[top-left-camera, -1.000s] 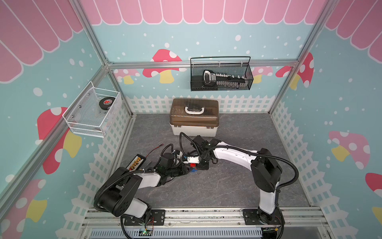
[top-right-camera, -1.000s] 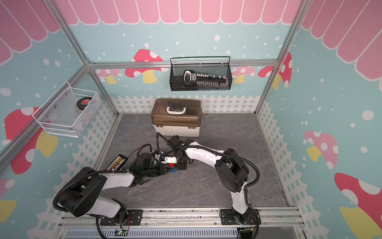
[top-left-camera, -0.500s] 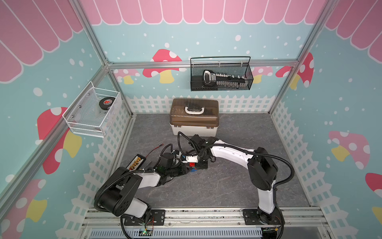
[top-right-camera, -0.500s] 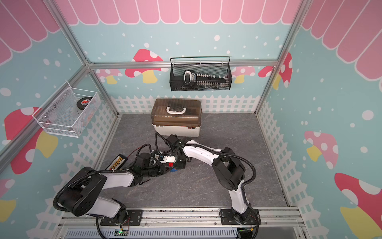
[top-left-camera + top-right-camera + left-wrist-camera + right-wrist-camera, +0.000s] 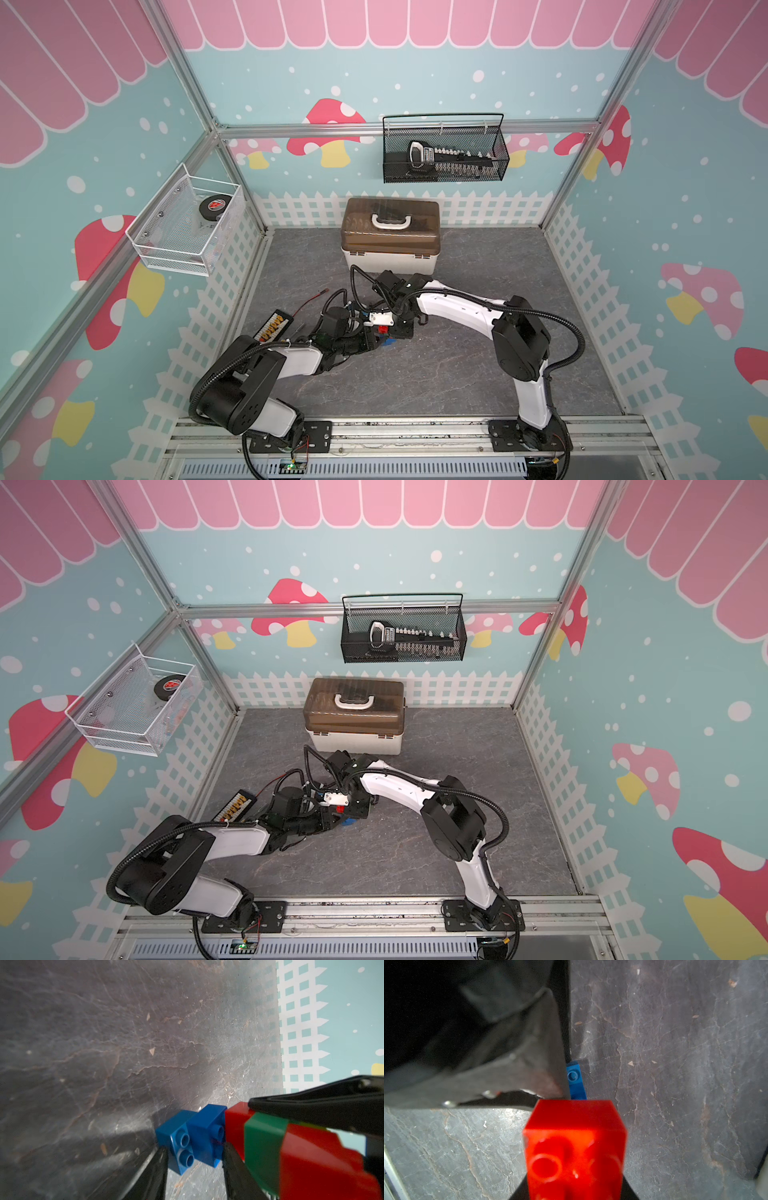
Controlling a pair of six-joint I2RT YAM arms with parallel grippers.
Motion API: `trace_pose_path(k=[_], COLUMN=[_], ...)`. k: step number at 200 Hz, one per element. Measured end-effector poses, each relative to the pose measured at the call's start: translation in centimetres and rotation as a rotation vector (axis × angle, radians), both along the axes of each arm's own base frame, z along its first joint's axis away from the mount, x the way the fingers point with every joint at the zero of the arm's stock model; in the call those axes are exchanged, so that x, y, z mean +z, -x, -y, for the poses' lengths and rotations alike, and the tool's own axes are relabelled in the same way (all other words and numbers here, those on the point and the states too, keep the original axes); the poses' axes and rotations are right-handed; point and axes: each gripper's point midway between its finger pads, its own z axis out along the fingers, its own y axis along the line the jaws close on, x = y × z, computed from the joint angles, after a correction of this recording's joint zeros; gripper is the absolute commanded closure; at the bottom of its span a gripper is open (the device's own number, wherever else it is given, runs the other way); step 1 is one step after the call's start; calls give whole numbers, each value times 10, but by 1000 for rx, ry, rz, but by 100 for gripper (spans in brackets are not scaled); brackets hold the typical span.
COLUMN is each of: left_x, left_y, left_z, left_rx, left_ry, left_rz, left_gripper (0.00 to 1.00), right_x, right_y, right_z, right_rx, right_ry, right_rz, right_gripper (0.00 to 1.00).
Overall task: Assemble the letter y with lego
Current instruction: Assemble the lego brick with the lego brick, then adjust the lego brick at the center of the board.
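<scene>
Low along the grey tabletop, the white-and-black left arm reaches inward, its black left hand pinched around two joined blue plastic bricks. The white-and-black right arm arches in from the opposite side, wrist bent downward, its right hand clamped tight on a red-and-green plastic brick cluster. The two hands meet close together.

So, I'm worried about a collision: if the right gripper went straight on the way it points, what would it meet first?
The red brick it holds leads and would first meet the blue bricks clamped in the left gripper; they look about touching, though depth is unclear.
</scene>
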Motion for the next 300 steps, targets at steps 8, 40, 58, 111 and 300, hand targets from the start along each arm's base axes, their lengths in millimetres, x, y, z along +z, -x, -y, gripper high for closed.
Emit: trace_pose_path(k=[8, 40, 58, 111, 300], left_x=[0, 0, 0, 0, 2], left_y=[0, 0, -1, -1, -21], left_z=[0, 0, 0, -1, 9], left_rx=[-1, -5, -4, -6, -11], left_ry=[-2, -10, -12, -18, -48], left_rz=[4, 17, 19, 27, -21], left_gripper=[57, 57, 57, 57, 52], right_x=[0, 0, 0, 0, 22], right_y=[0, 1, -1, -2, 3], right_z=[0, 1, 2, 1, 50], right_rx=[-1, 0, 6, 13, -95], right_ry=[-2, -23, -34, -54, -132], right_rz=[4, 24, 44, 63, 98], right_gripper=[74, 74, 74, 74, 74])
